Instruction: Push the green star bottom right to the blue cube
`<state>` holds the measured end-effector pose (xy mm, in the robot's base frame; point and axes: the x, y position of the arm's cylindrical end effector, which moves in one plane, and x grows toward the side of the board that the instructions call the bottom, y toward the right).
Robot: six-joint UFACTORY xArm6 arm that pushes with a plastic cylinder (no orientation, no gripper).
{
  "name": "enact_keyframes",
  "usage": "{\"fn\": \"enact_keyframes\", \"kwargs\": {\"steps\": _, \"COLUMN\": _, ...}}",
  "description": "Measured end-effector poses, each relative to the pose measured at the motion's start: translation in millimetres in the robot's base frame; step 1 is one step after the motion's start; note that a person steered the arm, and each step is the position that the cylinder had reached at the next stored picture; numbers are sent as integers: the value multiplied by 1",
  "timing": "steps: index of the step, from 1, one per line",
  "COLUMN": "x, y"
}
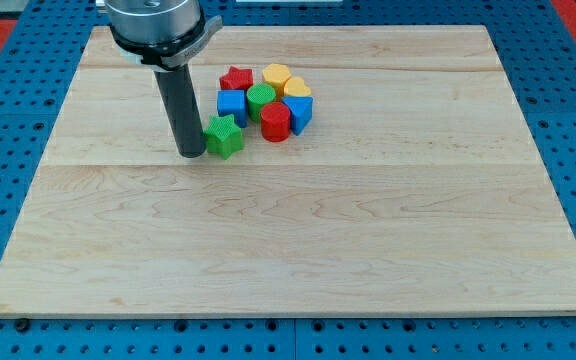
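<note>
Pressing against the view's left side of the green star [224,136], my tip [191,155] stands at the point where a push toward the view's right would begin. The star sits just below and to the left of the blue cube [232,105], close to it but seemingly not touching. By that reading the task is barely started: the star has yet to travel rightward along the underside of the cluster to reach the spot at the cube's bottom right.

That spot looks crowded. A red cylinder [275,122] stands near it, with a green cylinder [260,99] just above, so a straight shove may jostle those neighbours.

The tool is a plain dark rod with nothing to open or close; it grips nothing and only leans on the star's edge. Elsewhere in the cluster on the wooden bench [298,250] lie a red star [236,78], two yellow blocks [277,76] and a second blue block [300,113].
</note>
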<state>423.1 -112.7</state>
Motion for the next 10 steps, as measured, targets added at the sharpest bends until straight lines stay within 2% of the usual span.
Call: {"fn": "enact_keyframes", "kwargs": {"steps": 10, "x": -3, "y": 46}}
